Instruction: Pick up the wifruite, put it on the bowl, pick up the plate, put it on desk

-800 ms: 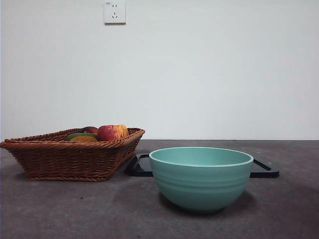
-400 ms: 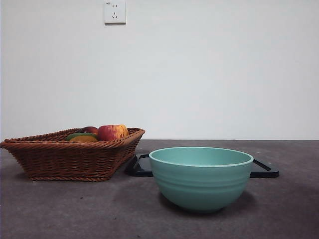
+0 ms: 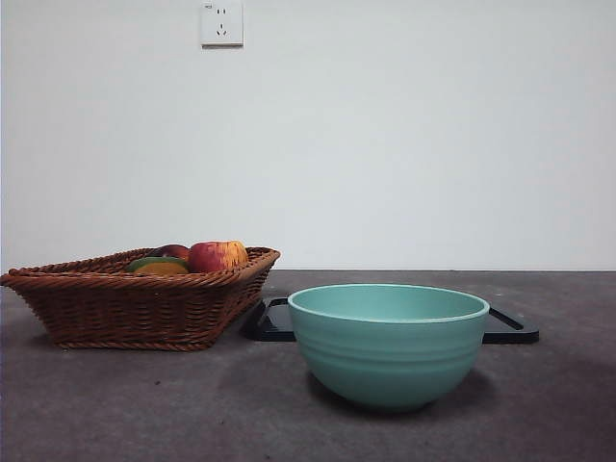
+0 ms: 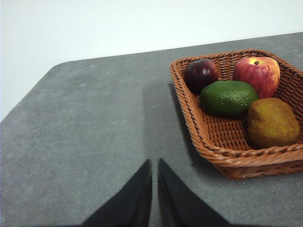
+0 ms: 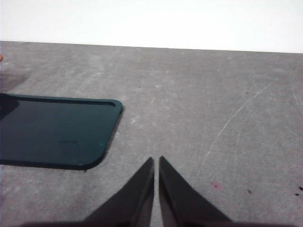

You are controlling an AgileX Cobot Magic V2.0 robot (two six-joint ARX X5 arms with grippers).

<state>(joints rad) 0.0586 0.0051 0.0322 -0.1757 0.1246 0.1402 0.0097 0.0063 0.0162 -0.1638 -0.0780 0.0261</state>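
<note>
Clearly, nothing of the task is yet begun.
Fruit: the small brownish-orange fruit [image 4: 271, 122] is seen lying in the wicker basket [image 4: 222, 153], in its near corner, beside the green fruit [image 4: 228, 97] and in front of the apple [image 4: 257, 74]; a dark plum [image 4: 200, 73] lies further back.
Bowl: the teal bowl [image 3: 388, 343] is set on the desk [image 3: 144, 404], just beside the basket and in front of the black tray [image 5: 52, 130]; nothing is seen in it from this level.
Left gripper [image 4: 155, 163]: clenched, nothing held, poised over bare desk near the basket.
Right gripper [image 5: 156, 160]: likewise closed and empty, near the tray's corner.
Step in hand: the reach for the fruit, judged best given to the left arm.
Advice: the jaws should be opened before descent, brought down from above over the fruit, clear of the basket wall and the green fruit touching it, and closed gently across its narrower sides.
</note>
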